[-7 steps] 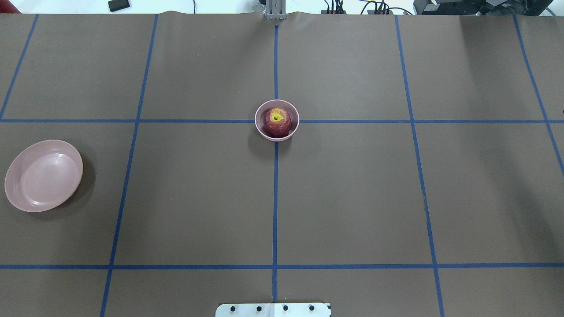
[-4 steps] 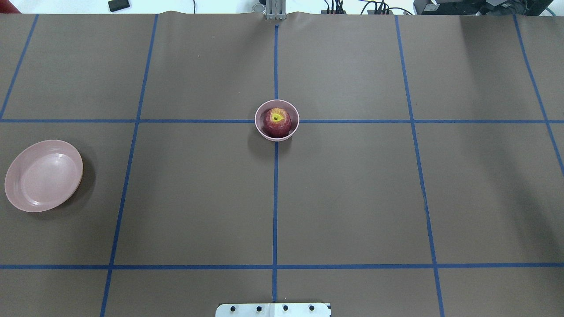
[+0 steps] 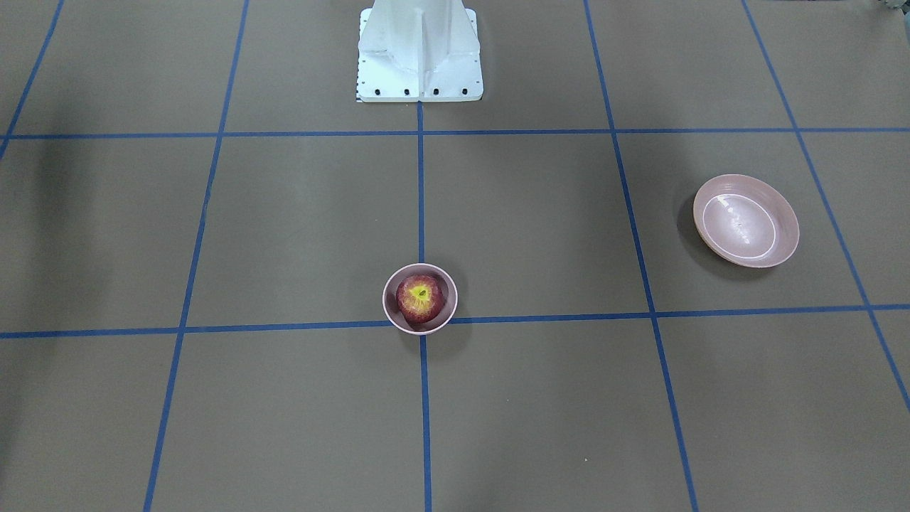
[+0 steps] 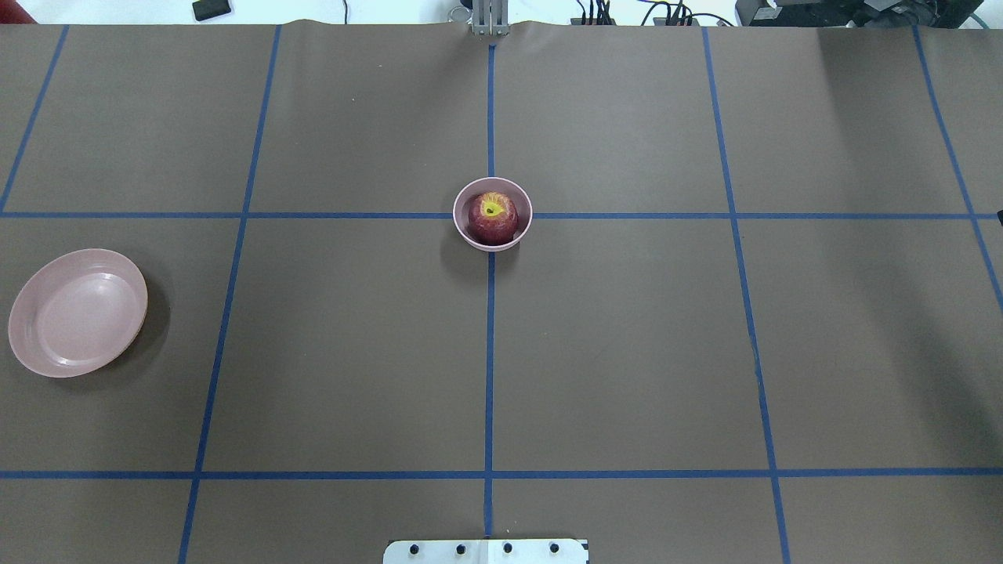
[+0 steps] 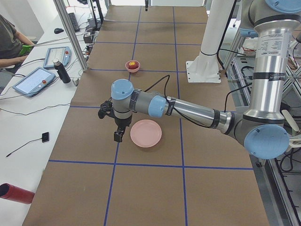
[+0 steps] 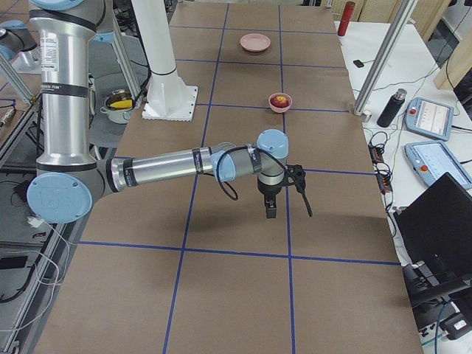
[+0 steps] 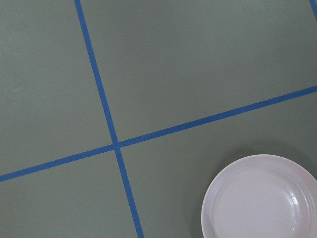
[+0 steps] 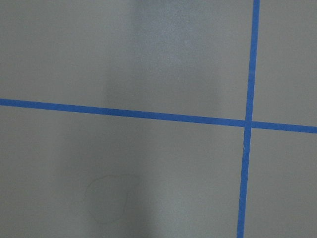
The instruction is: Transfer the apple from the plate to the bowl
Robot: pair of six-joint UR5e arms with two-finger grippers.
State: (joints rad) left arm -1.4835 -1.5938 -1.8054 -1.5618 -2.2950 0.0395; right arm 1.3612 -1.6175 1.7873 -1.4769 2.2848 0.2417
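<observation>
The dark-red apple [image 4: 493, 217] with its yellow stem patch sits inside the small pink bowl [image 4: 458, 213] at the table's middle; both also show in the front view, apple [image 3: 420, 298] and bowl [image 3: 388, 304]. The wide pink plate [image 4: 77, 312] lies empty at the table's left side and shows in the left wrist view [image 7: 262, 198]. My left gripper [image 5: 117, 134] hangs beside the plate [image 5: 146, 133], above the table. My right gripper [image 6: 286, 208] hangs over bare table on the right side. I cannot tell whether either gripper is open or shut.
The white robot base [image 3: 419, 53] stands at the table's near edge. A side bench holds tablets, a dark bottle [image 5: 62, 71] and a red cylinder [image 5: 14, 193]. Metal frame posts [image 5: 70, 33] stand at the far table edge. A seated person [image 5: 11, 40] is at the bench.
</observation>
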